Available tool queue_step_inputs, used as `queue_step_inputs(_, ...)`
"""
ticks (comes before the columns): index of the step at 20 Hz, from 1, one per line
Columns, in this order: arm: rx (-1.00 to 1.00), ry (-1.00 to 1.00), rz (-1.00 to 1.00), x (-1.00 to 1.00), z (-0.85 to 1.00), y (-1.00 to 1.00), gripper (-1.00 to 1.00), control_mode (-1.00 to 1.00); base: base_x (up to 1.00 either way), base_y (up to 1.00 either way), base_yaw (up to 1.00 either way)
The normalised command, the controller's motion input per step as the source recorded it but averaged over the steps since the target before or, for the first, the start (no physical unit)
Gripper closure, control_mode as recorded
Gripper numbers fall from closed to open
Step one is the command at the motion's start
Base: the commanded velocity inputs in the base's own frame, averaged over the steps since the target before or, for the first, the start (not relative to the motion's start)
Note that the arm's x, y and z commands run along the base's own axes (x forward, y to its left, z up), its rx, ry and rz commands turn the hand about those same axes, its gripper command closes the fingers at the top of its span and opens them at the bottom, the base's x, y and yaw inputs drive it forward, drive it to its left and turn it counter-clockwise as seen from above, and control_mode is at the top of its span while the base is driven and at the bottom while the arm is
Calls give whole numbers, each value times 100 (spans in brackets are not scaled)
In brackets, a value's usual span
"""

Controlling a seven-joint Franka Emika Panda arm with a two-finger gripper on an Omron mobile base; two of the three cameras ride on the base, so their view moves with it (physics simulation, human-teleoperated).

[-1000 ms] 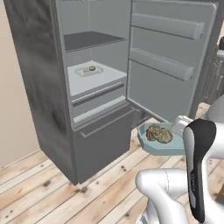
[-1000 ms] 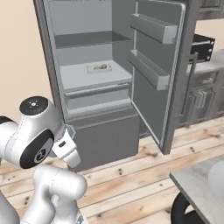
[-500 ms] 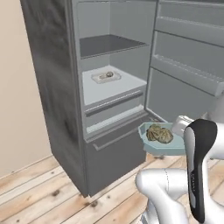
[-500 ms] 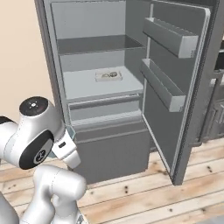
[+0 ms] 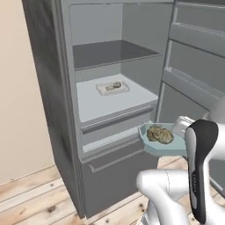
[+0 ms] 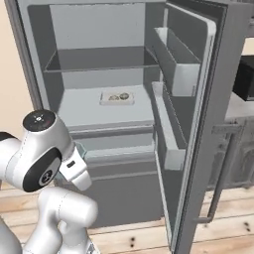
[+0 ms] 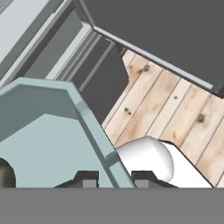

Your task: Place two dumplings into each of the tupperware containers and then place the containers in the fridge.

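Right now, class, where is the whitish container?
In the left base view the whitish container lies on the fridge's lowest shelf, behind the teal container carried outside.

No readable text, labels, brand names, numbers or signs appear anywhere. A faint vertical marking runs along the dark panel of the robot arm [image 5: 196, 176] in the left base view, but it is too small and blurred to read.

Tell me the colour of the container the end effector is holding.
Pale teal-blue container, clearest in the left base view.
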Motion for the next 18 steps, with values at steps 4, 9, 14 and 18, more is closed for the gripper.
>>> queue_step_inputs(4,0,0,0,0,0,0,100,100,64,-27,36)
queue_step_inputs(9,0,0,0,0,0,0,100,100,68,-20,42)
queue_step_inputs(14,0,0,0,0,0,0,100,100,62,-26,42)
queue_step_inputs(18,0,0,0,0,0,0,100,100,33,-22,38)
